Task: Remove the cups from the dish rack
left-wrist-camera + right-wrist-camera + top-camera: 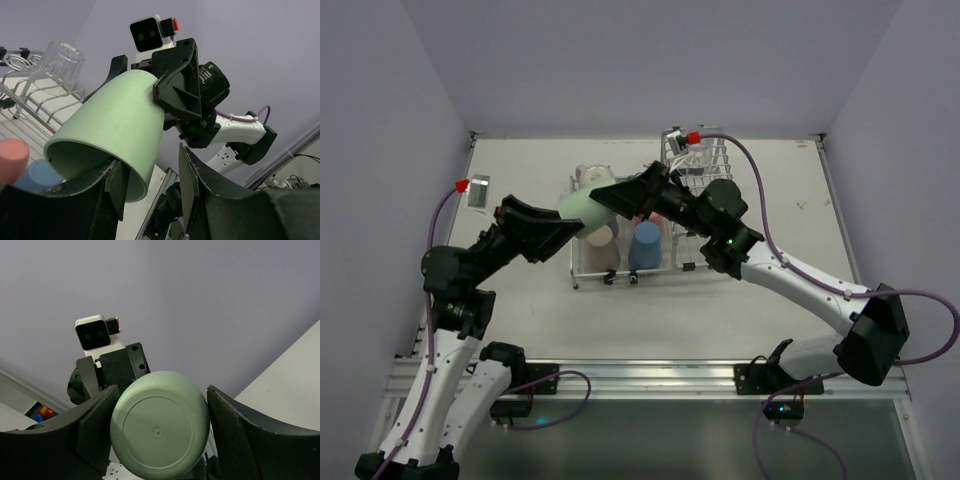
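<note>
- Up in the air, over the dish rack (pixel 574 268), a pale green cup (pixel 582 207) is held on its side between the two arms.
- The round bottom end of the cup is gripped by the right gripper (pixel 159 426). A black finger is pressed on each side of it, and the jaws are set quite wide because the cup is fat.
- The open mouth of the cup is pointed at the left gripper (pixel 151 170).
- The left gripper is seen about half open. One finger is placed at the mouth of the cup, right against the rim. The other finger is placed outside the wall, so the wall is between the two.
- A small gap is seen between that outside finger and the cup, so the cup is not squeezed from this end.
- The dish rack is set near the middle of the table (pixel 520 305). Its low flat half is on the left and its tall basket half is on the right.
- The green cup is above the low half, near the left edge.
- On the low half, a tan cup (pixel 602 240) and a blue cup (pixel 645 246) are stood side by side at the front.
- A clear cup (pixel 60 60) is placed on the wires farther back.
- A pink cup (pixel 12 159) is seen just beside the blue one, under the right gripper.
</note>
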